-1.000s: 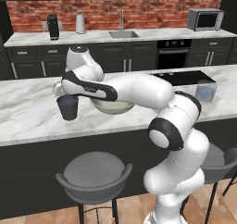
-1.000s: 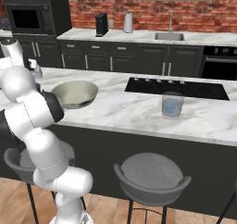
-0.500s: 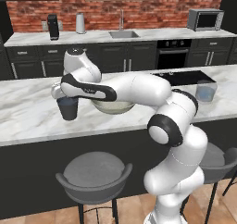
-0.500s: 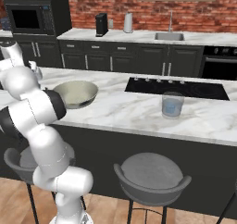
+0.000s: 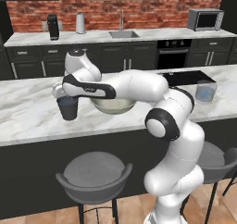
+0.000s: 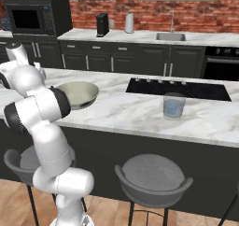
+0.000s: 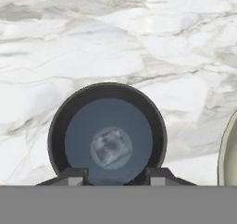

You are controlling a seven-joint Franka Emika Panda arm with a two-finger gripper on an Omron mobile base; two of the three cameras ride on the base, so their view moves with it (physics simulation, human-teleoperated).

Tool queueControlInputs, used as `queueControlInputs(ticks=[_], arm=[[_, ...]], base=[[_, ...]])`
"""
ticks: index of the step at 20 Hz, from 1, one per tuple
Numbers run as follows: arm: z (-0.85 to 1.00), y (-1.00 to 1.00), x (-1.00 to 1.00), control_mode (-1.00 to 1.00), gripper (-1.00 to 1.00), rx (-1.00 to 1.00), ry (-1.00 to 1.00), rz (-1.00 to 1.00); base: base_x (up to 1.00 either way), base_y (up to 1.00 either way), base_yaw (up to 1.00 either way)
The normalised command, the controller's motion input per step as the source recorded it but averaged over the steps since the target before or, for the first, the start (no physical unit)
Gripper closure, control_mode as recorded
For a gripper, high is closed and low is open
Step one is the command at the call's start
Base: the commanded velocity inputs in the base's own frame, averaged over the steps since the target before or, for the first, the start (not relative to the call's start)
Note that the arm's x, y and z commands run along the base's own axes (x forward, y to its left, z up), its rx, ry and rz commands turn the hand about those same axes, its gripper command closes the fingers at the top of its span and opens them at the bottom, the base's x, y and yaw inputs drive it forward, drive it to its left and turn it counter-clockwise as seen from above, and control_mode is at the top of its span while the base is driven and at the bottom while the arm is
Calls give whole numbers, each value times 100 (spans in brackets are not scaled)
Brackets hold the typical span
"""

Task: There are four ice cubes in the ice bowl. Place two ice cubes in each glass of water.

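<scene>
- The jaws (image 7: 111,174) hang directly above the dark, opaque, round glass (image 7: 107,133), parted less wide than its mouth and holding nothing.
- One pale, translucent ice cube (image 7: 111,147) sits in its bluish water.
- Beside the glass, a smooth beige bowl (image 5: 113,105) rests on the veined white marble tabletop (image 5: 28,112).
- Far along the tabletop stands a clear, pale-blue tumbler (image 6: 174,105).

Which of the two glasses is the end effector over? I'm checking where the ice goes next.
The dark grey glass, left of the ice bowl; the hand view shows an ice cube in it. The clear blue glass stands far right.
</scene>
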Motion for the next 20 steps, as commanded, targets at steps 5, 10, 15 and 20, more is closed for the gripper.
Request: queueControlInputs(ticks=[5,10,15,20], arm=[[0,1,5,-100,-100,0,0,0],[-3,0,4,-100,-100,0,0,0],[-3,0,4,-100,-100,0,0,0],[-12,6,28,-100,-100,0,-4,0]], base=[[0,0,0],[0,0,0],[0,0,0],[0,0,0]])
